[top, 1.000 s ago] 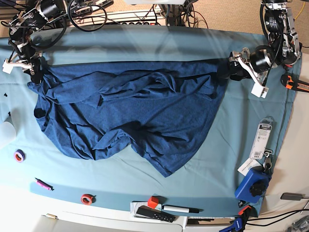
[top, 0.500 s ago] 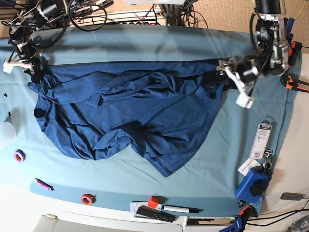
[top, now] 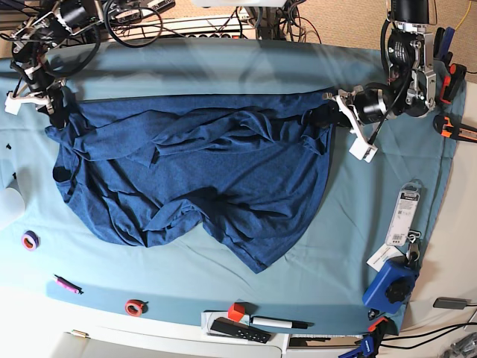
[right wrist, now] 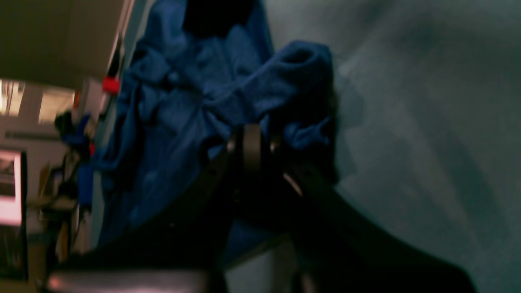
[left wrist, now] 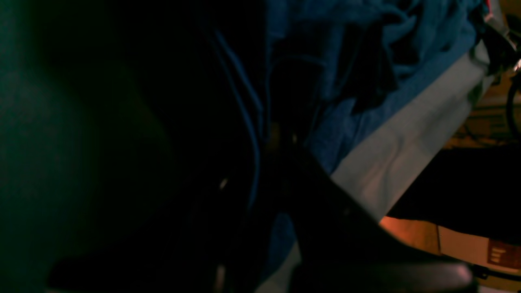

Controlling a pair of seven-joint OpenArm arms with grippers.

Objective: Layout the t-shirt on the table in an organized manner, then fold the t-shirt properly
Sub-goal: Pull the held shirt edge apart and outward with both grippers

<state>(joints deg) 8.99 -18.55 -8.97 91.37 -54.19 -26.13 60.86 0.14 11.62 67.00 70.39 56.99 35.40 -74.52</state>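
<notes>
- The t-shirt [top: 201, 175] lies bunched on the table [top: 223, 67], strung between our two grippers along its upper edge, the rest sagging away from them in deep folds.
- Our right gripper [top: 56, 104] has its jaws clamped on a wad of the shirt's corner; in the wrist view cloth bulges out past the fingertips.
- Our left gripper [top: 328, 118] has its jaws together at the shirt's opposite corner; the wrist view is too dark to tell how much cloth sits between them.
- Risk, as we judge it: a thin pinch on the left could slip free once we pull outward, and that corner would drop back.
- Pulling too hard could also drag the smooth teal table cover into ridges.
- The shirt is soft, limp, heathered knit, heavily creased; the cover is flat and sleek.
</notes>
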